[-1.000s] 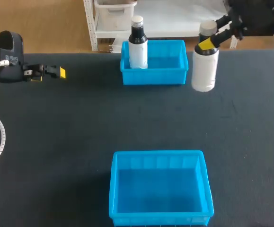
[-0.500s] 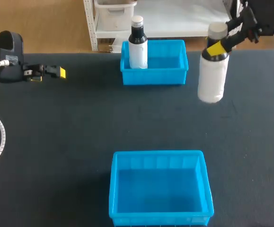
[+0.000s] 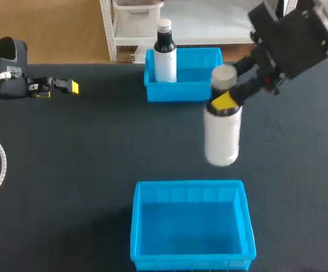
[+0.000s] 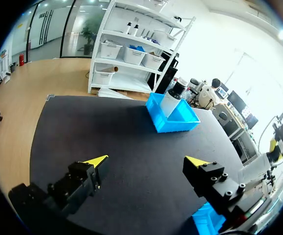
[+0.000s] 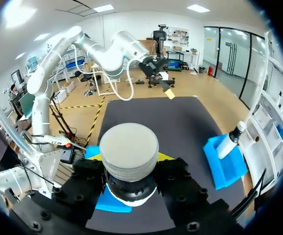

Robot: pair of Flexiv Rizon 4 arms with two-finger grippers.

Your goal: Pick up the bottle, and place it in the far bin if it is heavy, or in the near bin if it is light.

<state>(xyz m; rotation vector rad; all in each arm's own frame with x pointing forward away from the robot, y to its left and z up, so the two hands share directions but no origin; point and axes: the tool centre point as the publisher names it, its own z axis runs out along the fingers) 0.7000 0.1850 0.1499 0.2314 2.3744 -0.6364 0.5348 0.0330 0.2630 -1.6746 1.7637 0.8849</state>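
The dark table (image 3: 67,158) held a far bin (image 3: 180,93) at upper centre, a second bottle (image 3: 165,56) upright in it, and a near bin (image 3: 136,226) at lower centre. The right gripper (image 3: 225,105) pinched the white bottle (image 3: 222,139) by its neck, its body hanging mid-frame between the bins. The left gripper (image 3: 68,86) sat at the upper left, fingers spread.

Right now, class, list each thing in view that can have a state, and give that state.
Large white plastic bottle with grey cap: upright, lifted off the table.
Right gripper: shut on that bottle.
Left gripper: open, holding nothing.
Far blue plastic bin: holds an upright black-necked white bottle.
Near blue plastic bin: empty.
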